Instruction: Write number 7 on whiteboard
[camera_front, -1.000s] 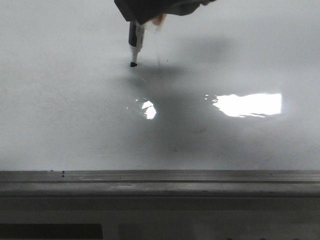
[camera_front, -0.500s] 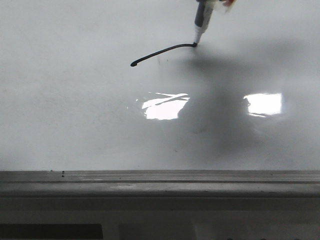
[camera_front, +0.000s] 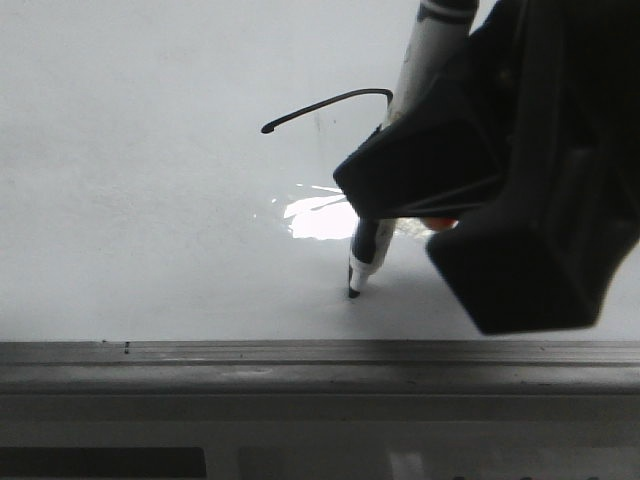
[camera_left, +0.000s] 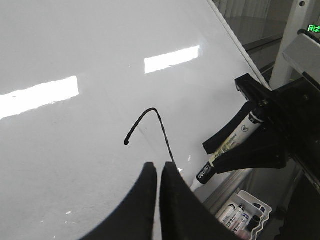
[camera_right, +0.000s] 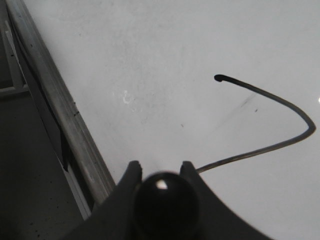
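Number 7 (camera_right: 280, 120) lies complete on the whiteboard (camera_front: 130, 230), its downstroke ending under my right gripper (camera_right: 161, 172), whose jaws pinch the marker (camera_front: 365, 260), left gripper (camera_left: 159, 172) pressed together, so next I should lift the tip straight off.

Black ink on a pale board

The number 7 (camera_front: 330, 103) was a thin black line on the glossy grey-white whiteboard (camera_front: 130, 220), which had a dark grey frame. The marker (camera_front: 365, 262) showed a white barrel with a black tip, and the right gripper (camera_front: 420, 180) was black.
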